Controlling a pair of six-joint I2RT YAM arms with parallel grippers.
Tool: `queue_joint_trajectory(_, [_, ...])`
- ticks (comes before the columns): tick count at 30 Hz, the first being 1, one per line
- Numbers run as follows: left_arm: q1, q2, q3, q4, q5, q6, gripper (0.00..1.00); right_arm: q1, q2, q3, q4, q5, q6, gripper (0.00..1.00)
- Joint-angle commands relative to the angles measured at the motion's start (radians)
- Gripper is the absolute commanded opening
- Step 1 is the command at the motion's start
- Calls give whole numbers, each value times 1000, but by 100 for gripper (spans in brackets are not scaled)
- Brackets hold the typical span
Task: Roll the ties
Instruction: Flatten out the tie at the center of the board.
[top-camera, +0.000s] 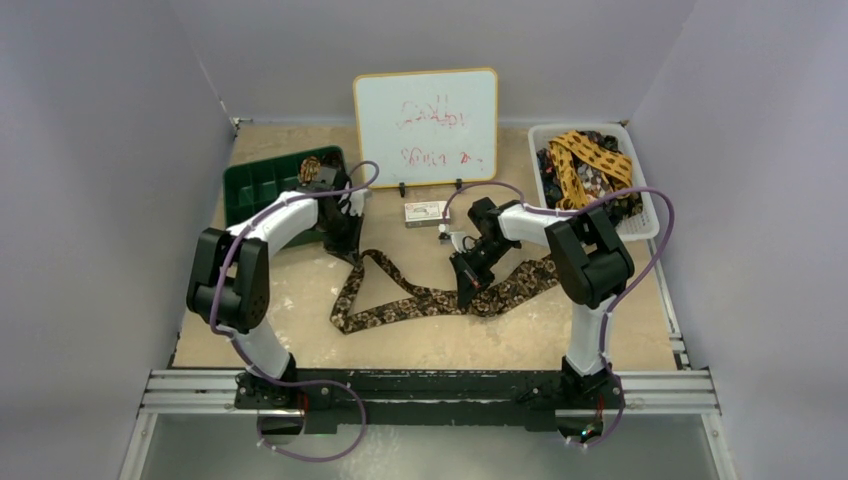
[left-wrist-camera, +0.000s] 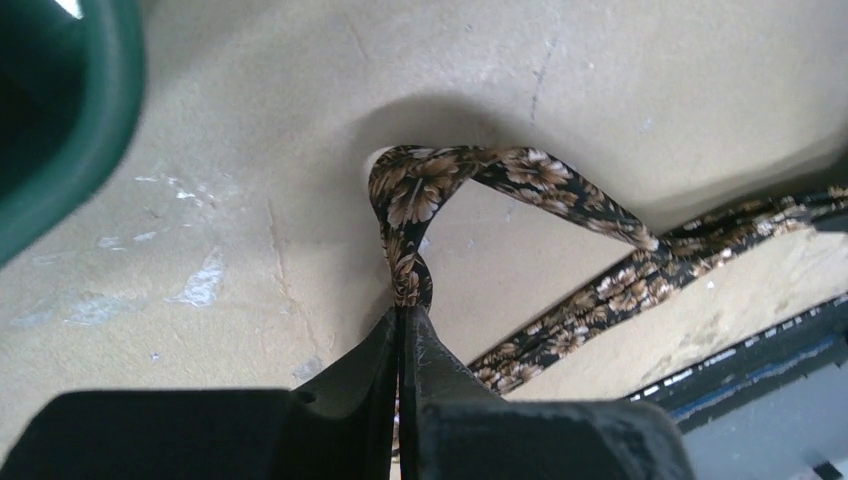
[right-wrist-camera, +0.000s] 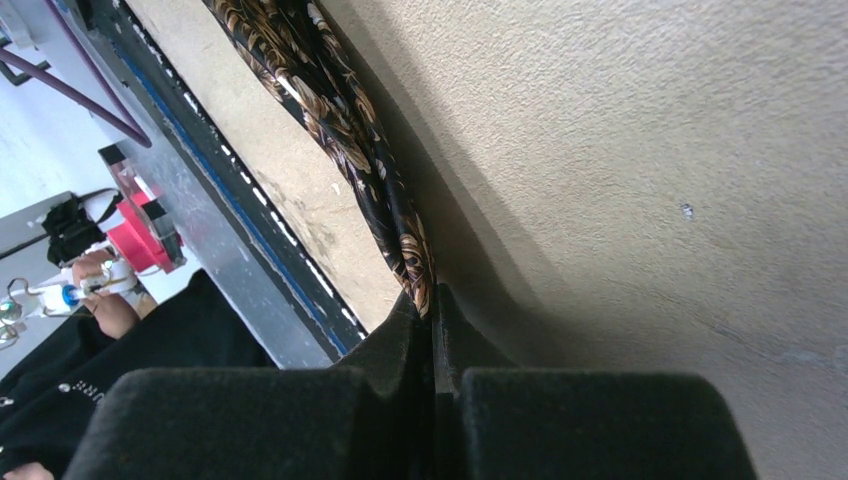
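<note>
My left pincer (left-wrist-camera: 402, 312) is pinched shut on a twisted loop of the brown tie (top-camera: 420, 300), in front of the whiteboard (top-camera: 425, 125), toward its left side. My right pincer (right-wrist-camera: 432, 295) is clamped shut on the same tie's edge, in front of the whiteboard's right half. The rest of the tie lies on the table. 1 coil (top-camera: 310, 168) sits in the green tray (top-camera: 255, 185) left of the whiteboard. More ties (top-camera: 585, 165) fill the basket (top-camera: 648, 222) on its right.
</note>
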Motion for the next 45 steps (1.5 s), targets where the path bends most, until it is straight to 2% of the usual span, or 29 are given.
queue_joint_trajectory(1, [13,-12,38,-61,124,88,0,-2,-28,21,-35,0,-5,0])
queue_joint_trajectory(8, [19,16,56,-98,96,109,0,-2,-36,14,-33,7,-4,0])
queue_joint_trajectory(13, [19,63,43,-64,57,90,21,-1,-37,17,-35,8,-5,0])
queue_joint_trajectory(18, [19,86,24,-11,59,77,29,-2,-30,18,-35,9,-7,0])
queue_joint_trajectory(22, [19,101,39,-24,-1,77,29,-2,-30,18,-35,8,-8,0])
queue_joint_trajectory(24, [19,75,39,-28,-14,73,30,-2,-31,18,-36,7,-8,0])
queue_joint_trajectory(29, [19,-40,33,-5,-25,58,41,-2,-28,20,-35,7,-9,0])
queue_joint_trajectory(32, [21,-56,27,19,-56,61,46,-2,-26,20,-35,6,-10,0])
queue_joint_trajectory(35, [23,-12,38,20,-75,67,47,-2,-29,20,-37,4,-12,0])
queue_joint_trajectory(42, [23,73,19,36,-16,81,46,-2,-33,20,-39,6,-12,0])
queue_joint_trajectory(45, [23,87,1,48,22,76,41,-2,-29,21,-38,7,-12,0])
